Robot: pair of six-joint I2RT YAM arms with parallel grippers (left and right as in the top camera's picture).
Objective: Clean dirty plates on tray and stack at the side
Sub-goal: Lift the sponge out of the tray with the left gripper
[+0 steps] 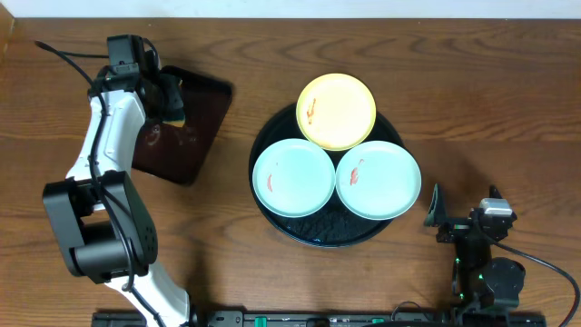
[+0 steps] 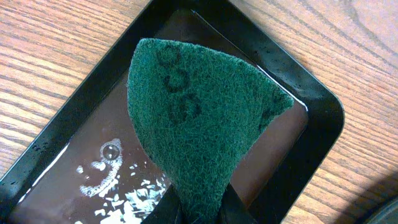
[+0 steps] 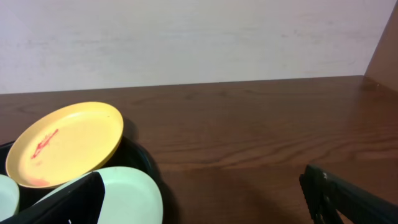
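- Sitting on round black tray (image 1: 320, 236), overhead: yellow plate (image 1: 337, 111) at far rim, two mint plates (image 1: 293, 177) (image 1: 379, 179) side by side, all red-smeared.
- Left wrist: left gripper (image 2: 200, 213) clamped on green scouring pad (image 2: 199, 118) above wet rectangular tray (image 2: 81, 143); ring imprints unreadable.
- Right wrist: right gripper (image 3: 202, 186) spread wide, holding nothing, beside tray.

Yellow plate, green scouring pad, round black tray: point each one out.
yellow plate (image 1: 337, 111), overhead view, centre of its face
green scouring pad (image 2: 199, 124), left wrist view, middle of its surface
round black tray (image 1: 322, 232), overhead view, bare near rim

left tool (image 2: 200, 213): mostly hidden behind sponge (image 2: 196, 118) | mint plate (image 3: 127, 196): cut off below
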